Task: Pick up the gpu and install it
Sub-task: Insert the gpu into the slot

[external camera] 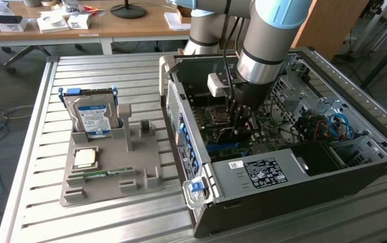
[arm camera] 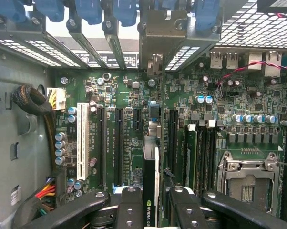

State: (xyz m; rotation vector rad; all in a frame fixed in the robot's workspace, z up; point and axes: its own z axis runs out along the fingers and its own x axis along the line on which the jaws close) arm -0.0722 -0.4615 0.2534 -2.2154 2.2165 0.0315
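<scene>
Wooden desk [external camera: 146, 28] behind slatted table [external camera: 112, 217]

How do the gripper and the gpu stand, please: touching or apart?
Touching: the wrist view shows the gpu held edge-on between the fingers of the gripper.

I look down on the open computer case [external camera: 247, 217] from well back; my wrist camera, behind the gripper [arm camera: 154, 193], sits close over its motherboard [arm camera: 129, 95], which both share.

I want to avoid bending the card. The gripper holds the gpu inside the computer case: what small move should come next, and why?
Probably a slow, straight push toward the motherboard. The gripper is shut on the gpu, which stands edge-on to the board, parallel to the long black slots. Whether it is already seated I cannot tell, so go gently.
</scene>
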